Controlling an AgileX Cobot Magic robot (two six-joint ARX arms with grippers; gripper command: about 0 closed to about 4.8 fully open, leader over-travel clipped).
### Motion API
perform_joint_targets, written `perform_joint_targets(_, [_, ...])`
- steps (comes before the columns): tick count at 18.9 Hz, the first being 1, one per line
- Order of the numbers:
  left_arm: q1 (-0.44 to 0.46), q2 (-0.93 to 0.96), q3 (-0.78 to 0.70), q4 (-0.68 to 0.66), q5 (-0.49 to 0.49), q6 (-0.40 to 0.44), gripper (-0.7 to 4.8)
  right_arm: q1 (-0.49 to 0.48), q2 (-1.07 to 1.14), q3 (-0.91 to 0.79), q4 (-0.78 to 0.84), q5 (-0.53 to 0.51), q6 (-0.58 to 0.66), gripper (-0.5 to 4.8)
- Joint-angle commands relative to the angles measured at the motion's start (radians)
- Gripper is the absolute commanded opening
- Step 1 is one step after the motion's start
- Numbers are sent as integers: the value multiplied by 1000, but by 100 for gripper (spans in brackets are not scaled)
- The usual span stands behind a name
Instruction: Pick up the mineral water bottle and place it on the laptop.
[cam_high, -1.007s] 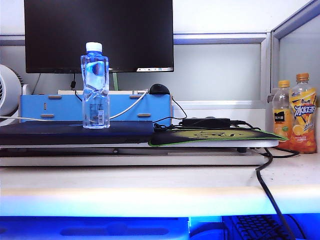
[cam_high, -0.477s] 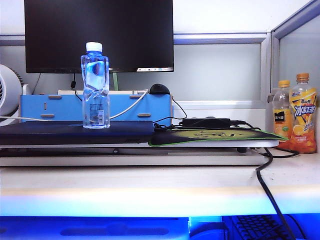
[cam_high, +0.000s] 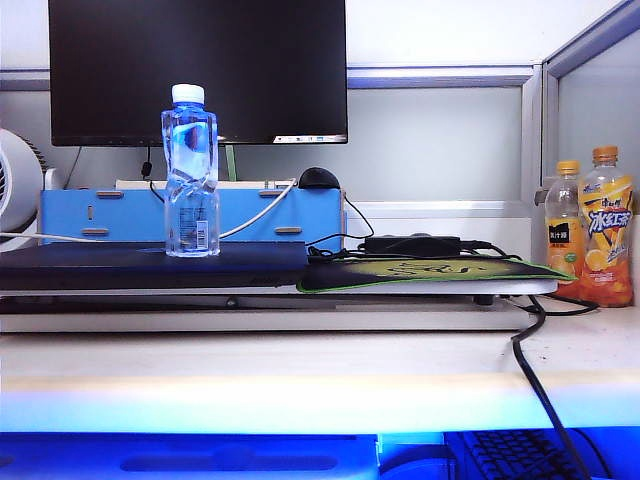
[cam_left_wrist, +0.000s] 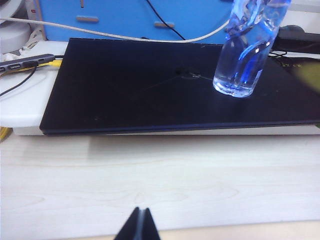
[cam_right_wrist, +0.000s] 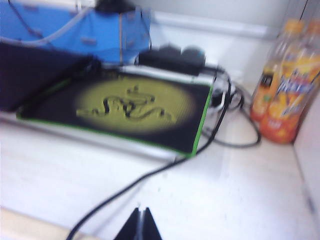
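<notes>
Desk (cam_high: 300, 380) bears laptop (cam_left_wrist: 150, 85); mineral water bottle (cam_high: 190, 170) upright on it; left end effector (cam_left_wrist: 138, 227), right end effector (cam_right_wrist: 139, 226) clenched

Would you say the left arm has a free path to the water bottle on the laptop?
Probably yes: the water bottle stands upright on the laptop, with only bare desk between it and the left gripper, jaws shut.

Office workstation: large black monitor (cam_high: 197, 70), grey partition panels (cam_high: 440, 140), laptop (cam_high: 150, 262), mouse mat (cam_high: 430, 272) on pale table (cam_high: 300, 375).
</notes>
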Motion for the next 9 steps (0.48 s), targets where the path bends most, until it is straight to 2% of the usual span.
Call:
perform_joint_targets(1, [0, -2, 0, -6, 6, 1, -2, 0, 0, -42, -10, 41, 4, 22])
perform_joint_targets(9, [0, -2, 0, -6, 6, 1, -2, -31, 0, -73, -43, 173, 95, 21])
